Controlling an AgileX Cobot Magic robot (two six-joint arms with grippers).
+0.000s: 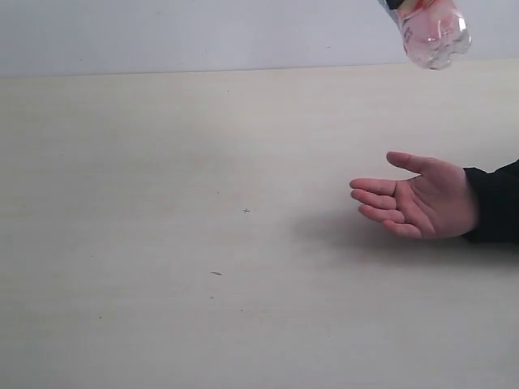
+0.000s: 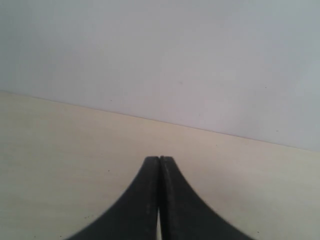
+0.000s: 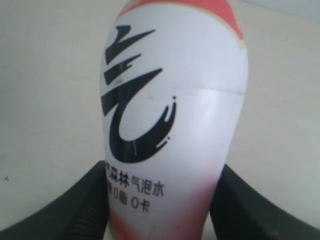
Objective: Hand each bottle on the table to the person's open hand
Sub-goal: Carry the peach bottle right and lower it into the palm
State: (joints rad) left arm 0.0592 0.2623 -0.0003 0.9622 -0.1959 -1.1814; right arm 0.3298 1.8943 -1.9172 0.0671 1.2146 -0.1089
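Exterior: 1 clear pink-labelled plastic bottle [image 1: 434,36] hangs above the person's bare palm-up open hand [image 1: 422,198], off the pale beige tabletop [image 1: 162,243], poised for handover.
Left wrist: black left claw [image 2: 159,200] clenched, empty, idle.
Right wrist: black right claw [image 3: 162,210] clamps that bottle.

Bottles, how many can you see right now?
1. The pink-labelled bottle is gripped by the right tool, up in the air near the person's open hand. Others may be out of view.
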